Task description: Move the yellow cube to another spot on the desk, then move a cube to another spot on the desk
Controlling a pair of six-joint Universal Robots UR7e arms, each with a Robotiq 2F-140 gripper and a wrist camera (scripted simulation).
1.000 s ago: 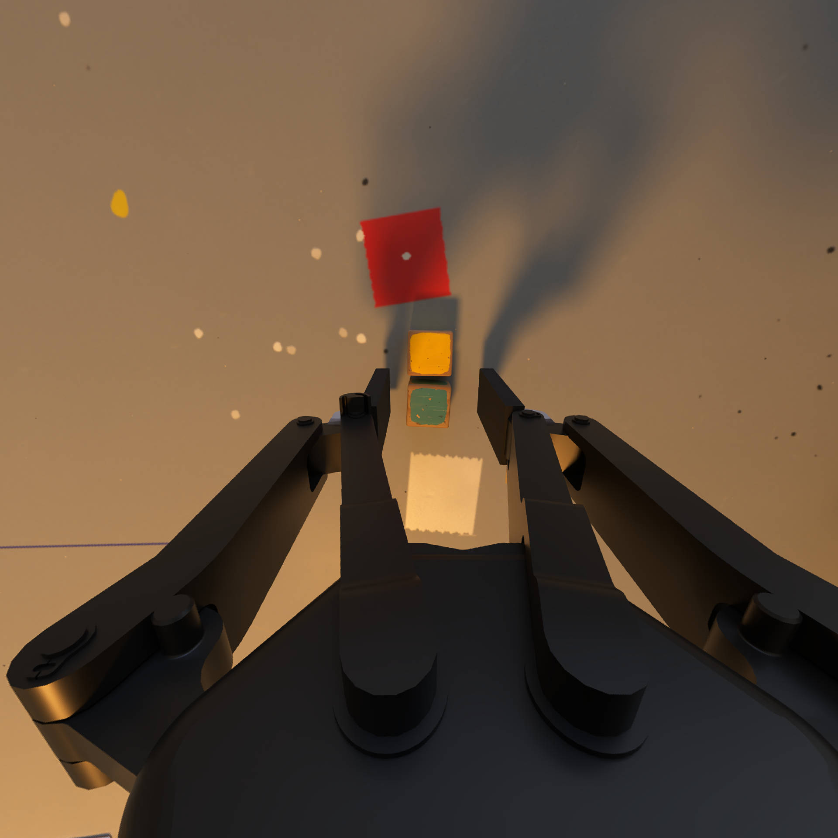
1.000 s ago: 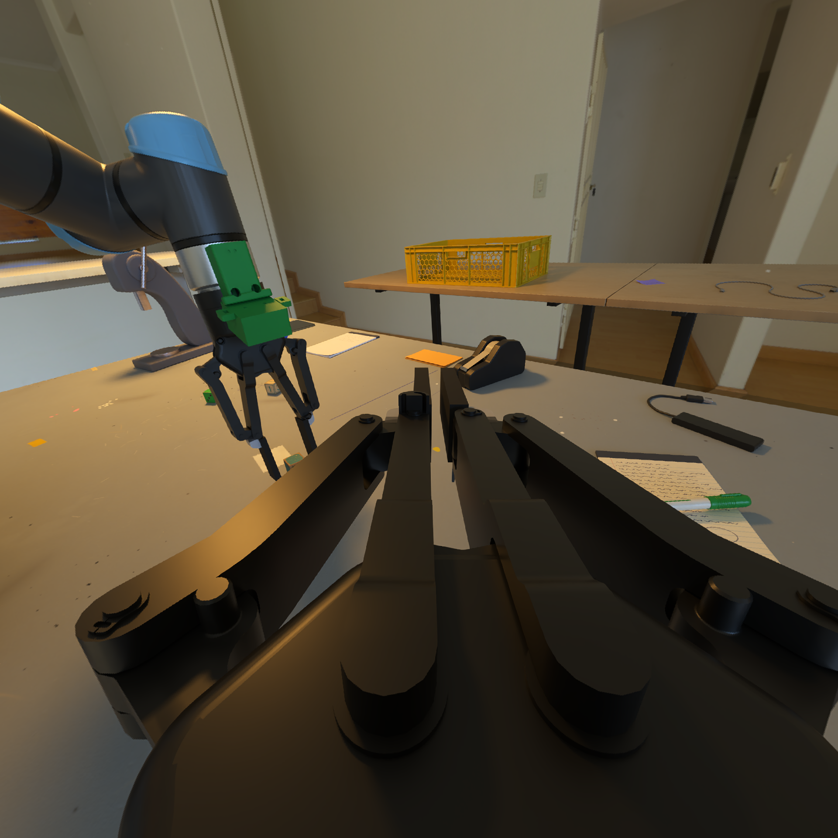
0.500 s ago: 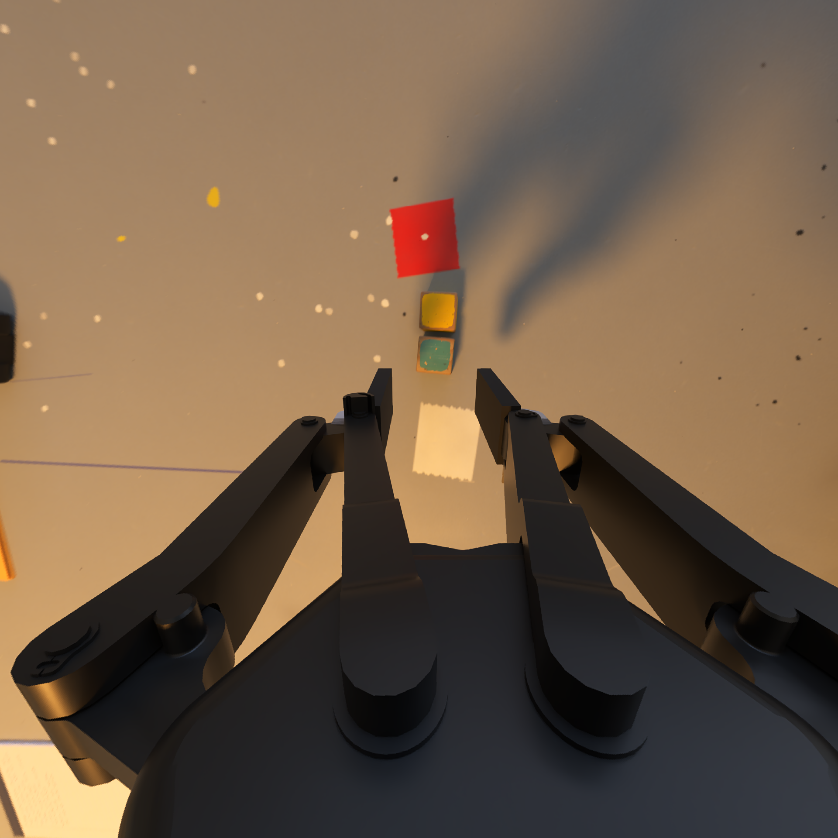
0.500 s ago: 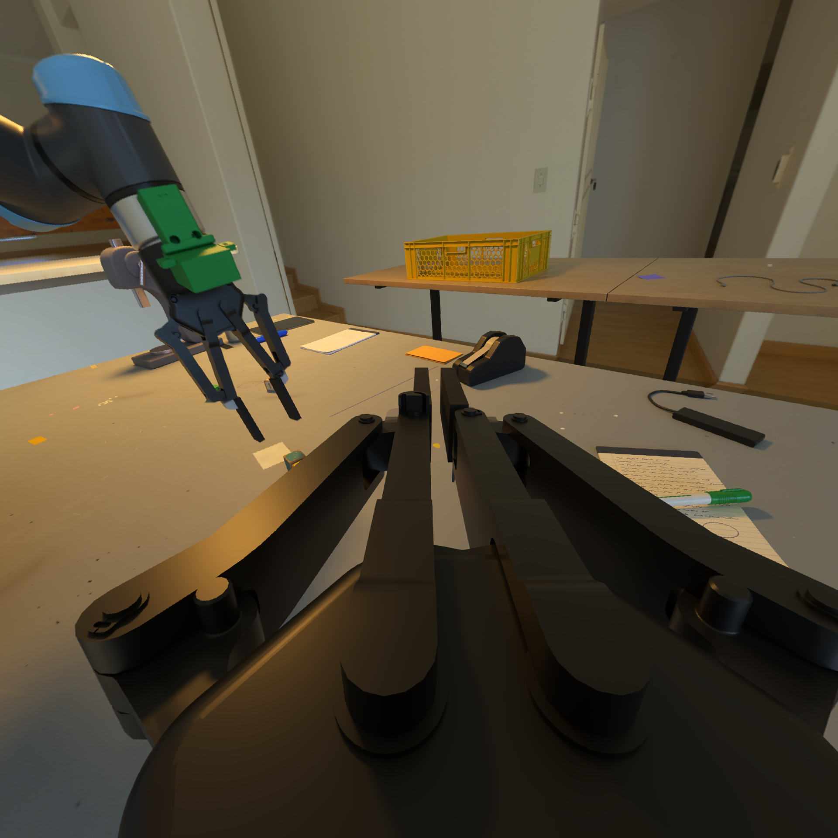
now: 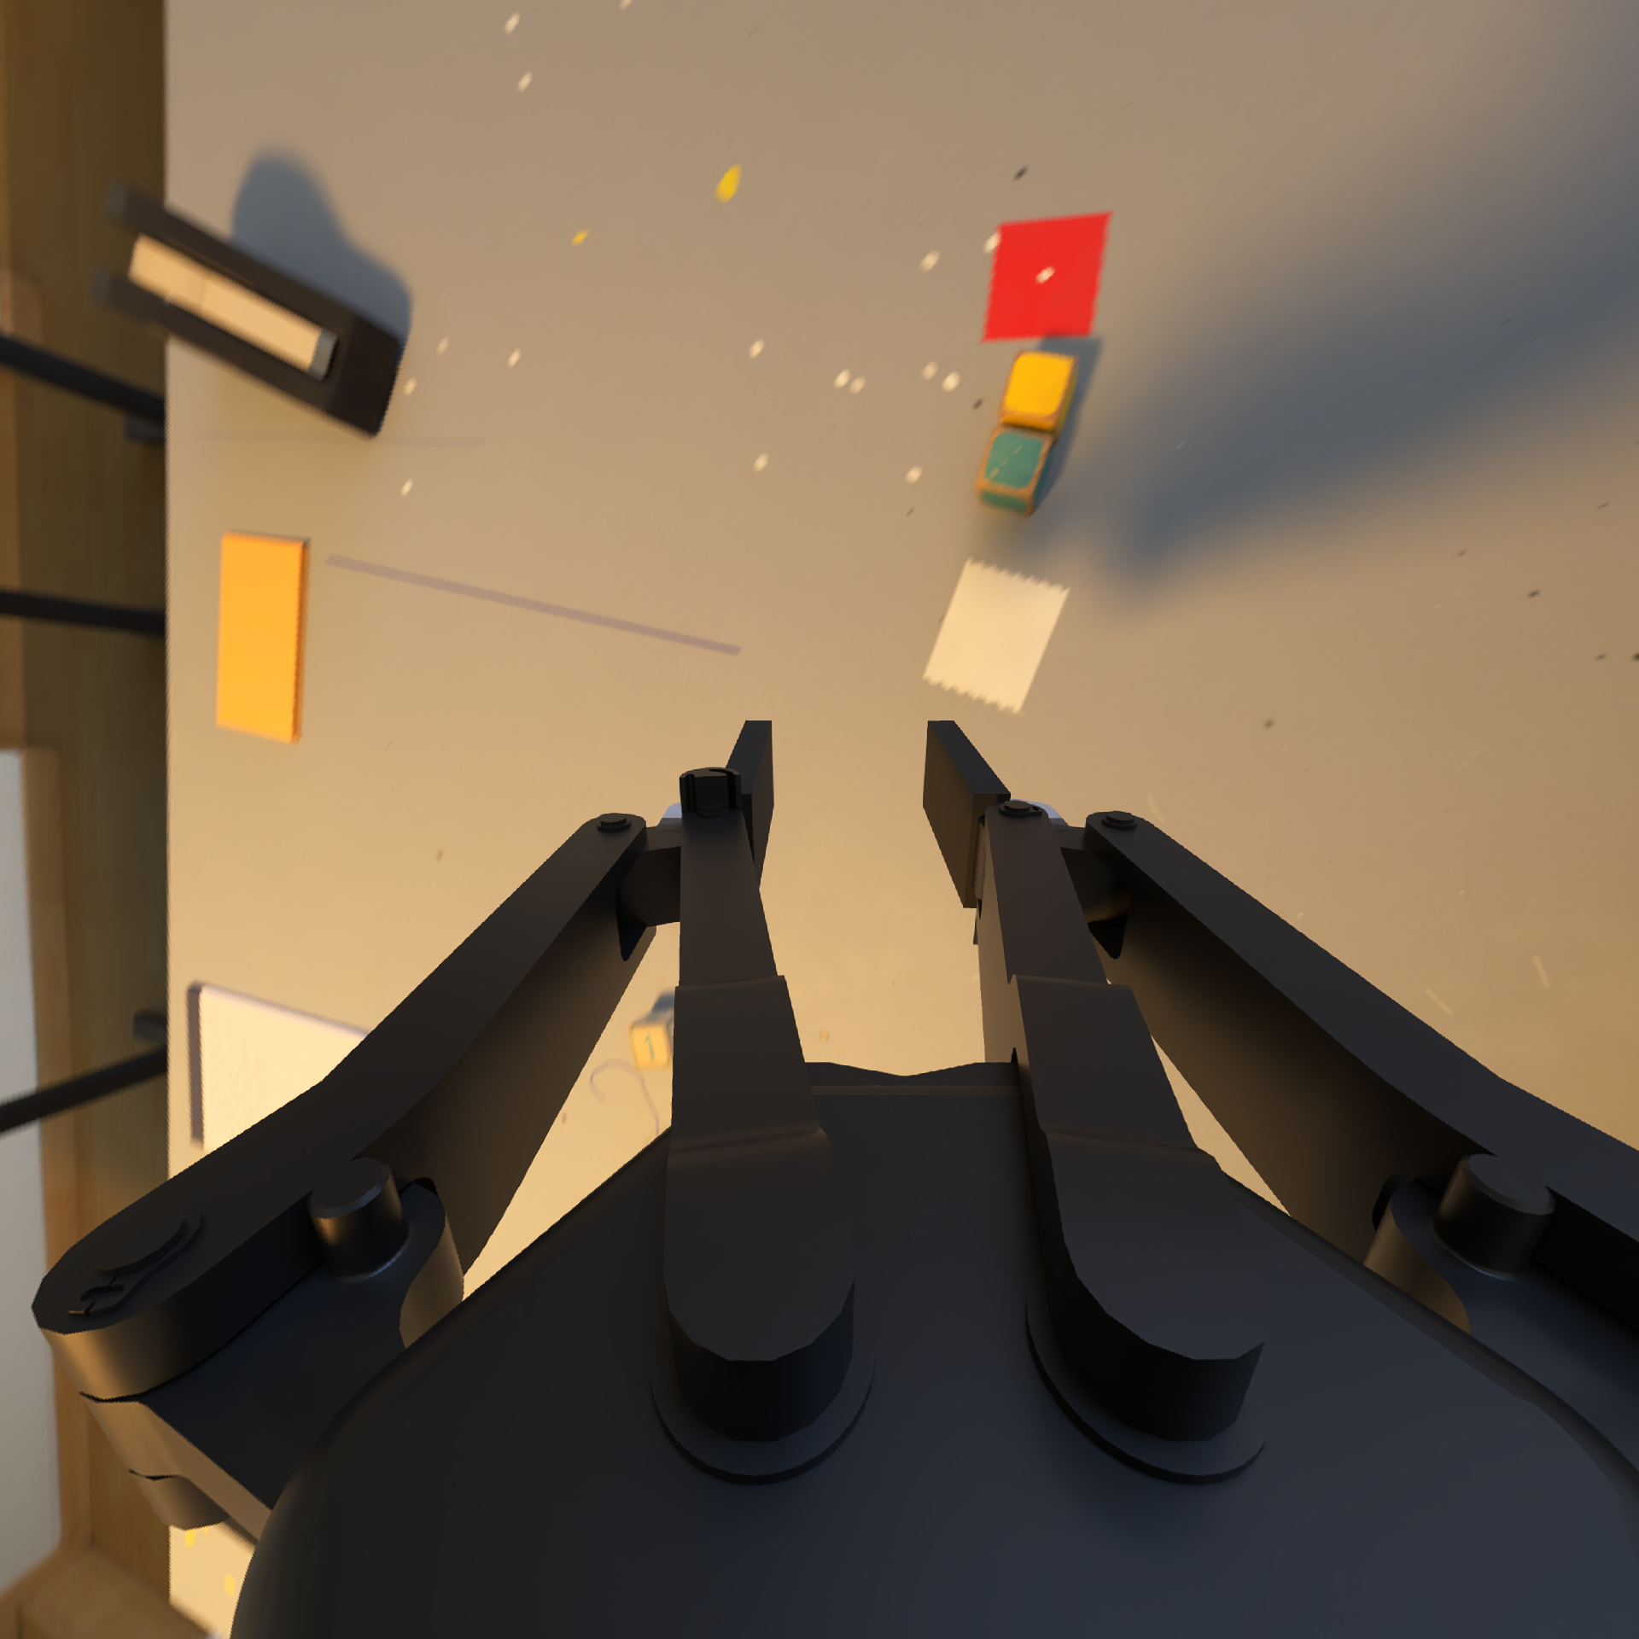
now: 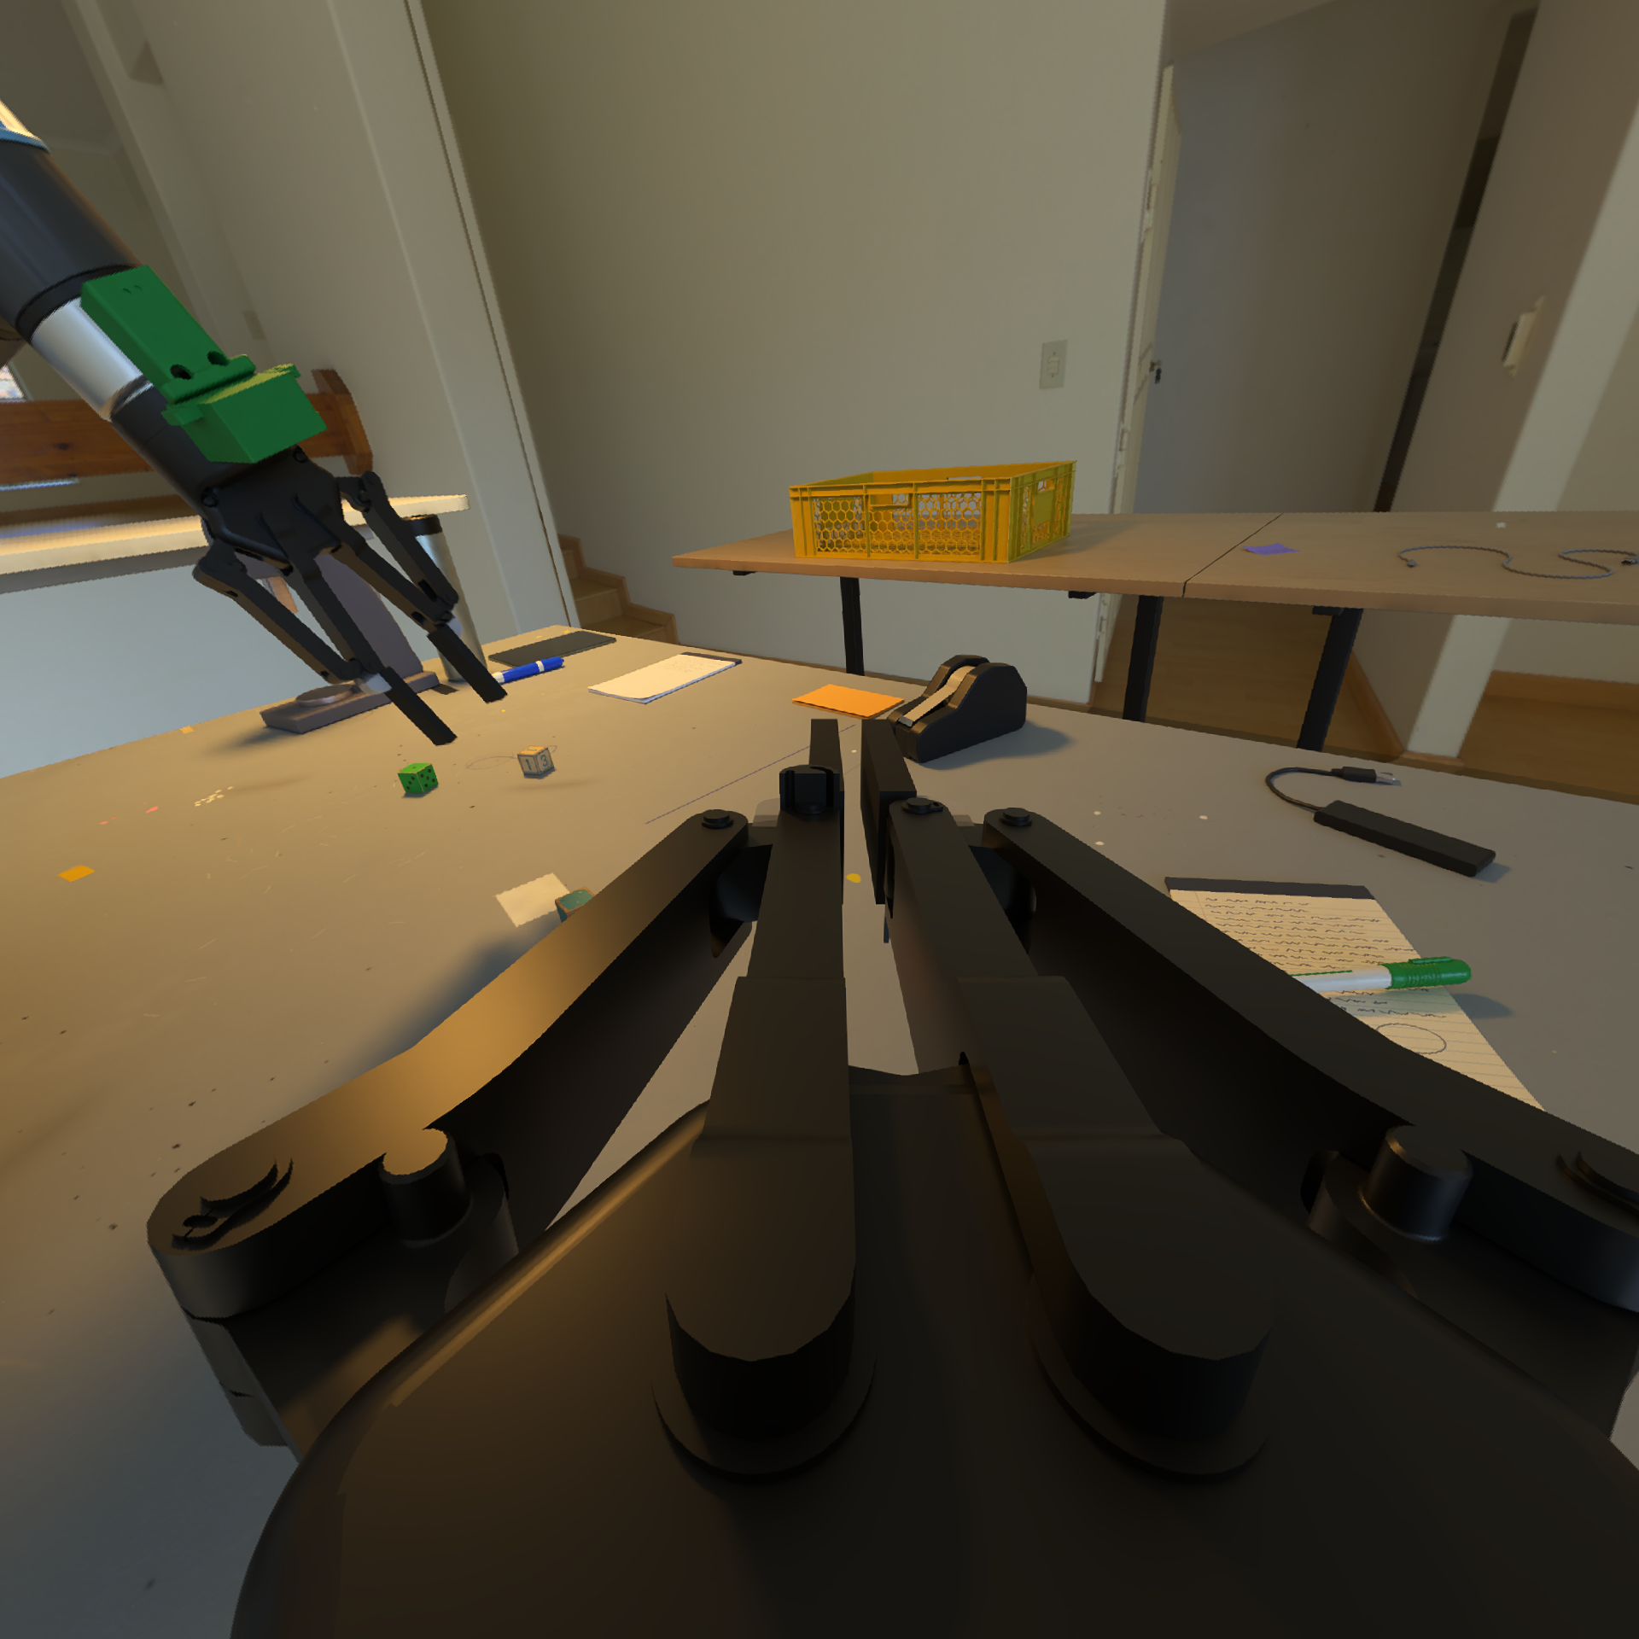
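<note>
Left wrist view and right wrist view, taken together. The left gripper (image 5: 847,754) has risen and swung away from the two cubes over the last second: a second ago it hung low with the yellow cube (image 5: 1038,388) and the green-topped cube (image 5: 1014,468) directly ahead of its fingertips, and now both sit far smaller at about one o'clock from those tips, well apart from them. Its jaws stand parted with nothing between them, the same spread as before. The yellow cube rests on the desk (image 5: 1330,798) touching, or all but touching, the green-topped cube at its six o'clock side, with a red paper square (image 5: 1046,277) just beside it at twelve o'clock and a white paper square (image 5: 995,635) farther along at six o'clock. Read as a judgement, the retreat with empty jaws suggests the yellow cube's placing is finished and the second move is in hand.

Seen from the right wrist, the left gripper (image 6: 443,701) hovers above the desk near a green die (image 6: 417,778) and a small numbered cube (image 6: 535,761), either a plausible next pick. The right gripper (image 6: 850,741) has stayed put, its fingers drawn almost together on nothing, a thin slit between them; from it the yellow cube is hidden behind its own linkage.
</note>
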